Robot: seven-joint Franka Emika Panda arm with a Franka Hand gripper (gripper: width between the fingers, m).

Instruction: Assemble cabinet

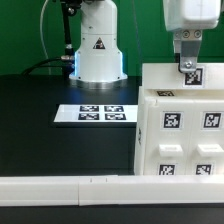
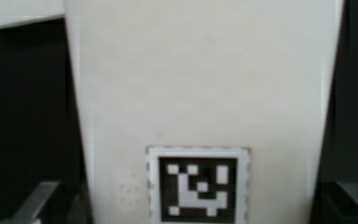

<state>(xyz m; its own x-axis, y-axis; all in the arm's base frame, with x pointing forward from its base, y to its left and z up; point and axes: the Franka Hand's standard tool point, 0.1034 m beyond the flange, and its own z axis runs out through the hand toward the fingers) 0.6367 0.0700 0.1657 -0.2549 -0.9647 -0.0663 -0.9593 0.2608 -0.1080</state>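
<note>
The cabinet box [image 1: 180, 135] stands at the exterior view's right, white, with several square black-and-white tags and inner compartments. My gripper [image 1: 188, 52] hangs over its far top edge. Between the fingers is a narrow flat white panel with a tag [image 1: 188, 72]. In the wrist view this panel [image 2: 194, 90] fills the frame and runs away from the gripper [image 2: 197, 205], its tag [image 2: 199, 184] lying between the fingers. The dark fingertips [image 2: 44, 202] sit tight against the panel's two long edges. The round peg is not visible.
The marker board [image 1: 95, 113] lies flat on the black table left of the cabinet. A long white rail [image 1: 70, 187] runs along the near edge. The robot base [image 1: 97, 50] stands behind the marker board.
</note>
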